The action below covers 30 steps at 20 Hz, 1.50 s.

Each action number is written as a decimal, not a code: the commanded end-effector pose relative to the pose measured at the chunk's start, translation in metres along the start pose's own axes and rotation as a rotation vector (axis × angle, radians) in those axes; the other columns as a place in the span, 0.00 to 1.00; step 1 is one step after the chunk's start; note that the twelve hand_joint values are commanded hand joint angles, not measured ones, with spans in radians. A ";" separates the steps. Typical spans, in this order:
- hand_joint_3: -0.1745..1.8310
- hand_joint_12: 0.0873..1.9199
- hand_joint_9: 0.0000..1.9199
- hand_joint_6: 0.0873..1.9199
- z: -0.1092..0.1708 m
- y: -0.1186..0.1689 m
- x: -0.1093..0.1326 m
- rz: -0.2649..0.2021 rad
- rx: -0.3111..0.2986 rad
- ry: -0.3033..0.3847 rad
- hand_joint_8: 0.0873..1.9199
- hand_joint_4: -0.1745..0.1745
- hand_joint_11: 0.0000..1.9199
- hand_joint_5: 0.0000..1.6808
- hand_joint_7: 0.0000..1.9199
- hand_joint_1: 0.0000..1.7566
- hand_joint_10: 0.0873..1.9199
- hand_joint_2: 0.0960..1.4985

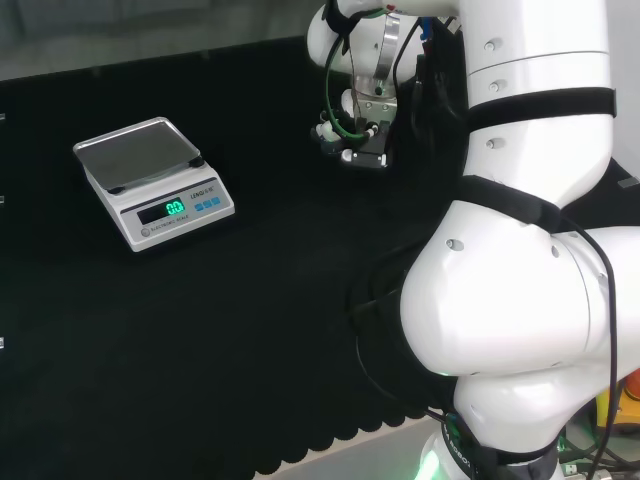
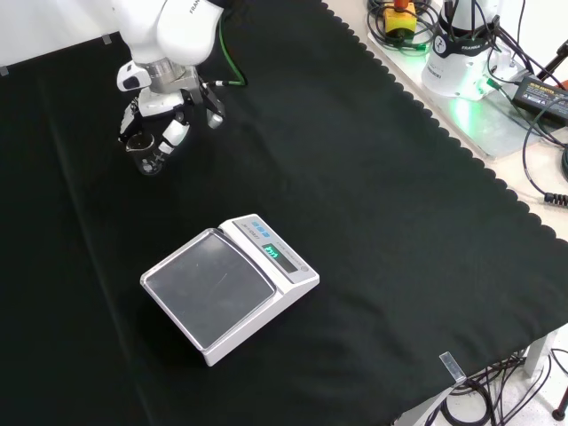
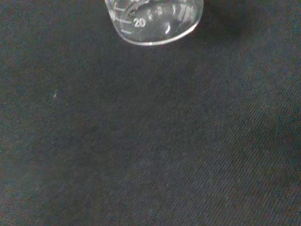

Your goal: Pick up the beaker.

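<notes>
Beaker (image 2: 149,161) stands on the table (image 2: 373,222) at the front view's upper left, beyond the scale (image 2: 226,288); your hand (image 2: 169,120) curls around it. Pinch before lifting, and keep it upright.

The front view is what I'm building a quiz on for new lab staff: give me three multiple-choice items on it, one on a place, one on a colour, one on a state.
1. In the front view, where is the small clear glass beaker?
A. on the scale's pan
B. on the cloth at upper left, by the black and white hand
C. off the cloth

2. What colour is the cloth?
A. black
B. white
C. green

3. The pan of the white digital scale is:
A. holding a flask
B. covered by the hand
C. bare

B: the beaker stands beneath the fingers. A: the cloth is black. C: nothing rests on the grey pan.
</notes>
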State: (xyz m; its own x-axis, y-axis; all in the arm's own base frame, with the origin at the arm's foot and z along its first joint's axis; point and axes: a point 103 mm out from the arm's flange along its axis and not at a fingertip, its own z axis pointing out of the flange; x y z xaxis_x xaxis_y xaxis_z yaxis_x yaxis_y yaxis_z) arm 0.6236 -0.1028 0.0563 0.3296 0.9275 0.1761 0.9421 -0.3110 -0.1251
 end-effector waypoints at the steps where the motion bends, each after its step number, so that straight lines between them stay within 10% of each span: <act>1: 0.00 0.64 0.63 0.29 0.001 0.004 -0.007 -0.012 -0.090 -0.030 0.36 0.20 0.40 0.53 0.55 0.47 0.28 0.67; 3: 0.00 0.62 0.69 0.30 -0.004 0.004 -0.010 -0.020 -0.118 -0.034 0.33 0.18 0.43 0.62 0.63 0.51 0.26 0.67; 5: 0.00 0.60 0.76 0.26 -0.019 0.003 -0.013 -0.033 -0.143 -0.034 0.28 0.71 0.48 0.72 0.73 0.59 0.25 0.68; 7: 0.00 0.57 0.83 0.18 -0.042 0.000 -0.015 -0.049 -0.147 -0.016 0.21 0.89 0.53 0.79 0.81 0.63 0.22 0.68; 20: 0.00 0.48 0.92 0.04 -0.227 -0.087 0.015 -0.162 -0.036 -0.010 0.09 0.54 0.64 0.88 0.92 0.67 0.15 0.66; 30: 0.00 0.47 0.93 0.03 -0.259 -0.194 0.089 -0.184 -0.027 -0.008 0.08 0.53 0.64 0.89 0.93 0.67 0.14 0.66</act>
State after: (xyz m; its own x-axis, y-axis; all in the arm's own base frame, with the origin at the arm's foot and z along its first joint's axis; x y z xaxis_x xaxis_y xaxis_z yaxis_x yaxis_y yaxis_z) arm 0.5574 -0.0825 0.3254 0.1669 0.9674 0.1906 0.9844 -0.1744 0.0232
